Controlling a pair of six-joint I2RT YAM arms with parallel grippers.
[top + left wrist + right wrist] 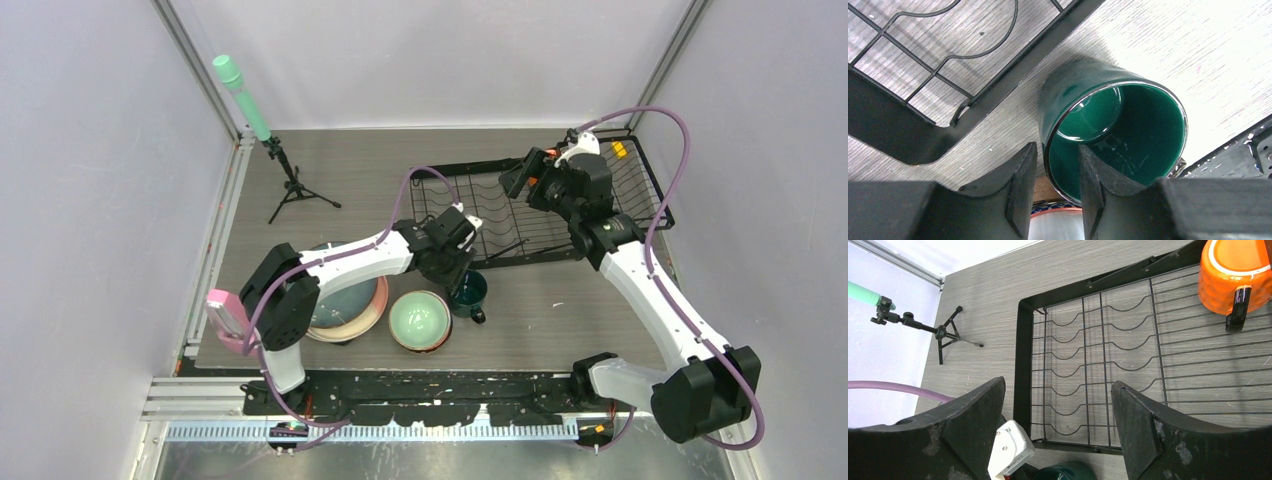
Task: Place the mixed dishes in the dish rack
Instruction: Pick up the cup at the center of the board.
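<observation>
Top view: the dark teal mug [470, 292] is located on the bench at the dish rack's [500, 215] near edge.
Left wrist: the left gripper [1057, 150] is positioned astride the mug rim, jaws narrowed but not clamped.
Right wrist: the right gripper [1058, 405] is held wide apart and empty above the rack.

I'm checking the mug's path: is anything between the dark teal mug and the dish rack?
Nothing visible. The dark teal mug sits just outside the near frame bar of the dish rack; the wire slots past that bar are bare.
</observation>
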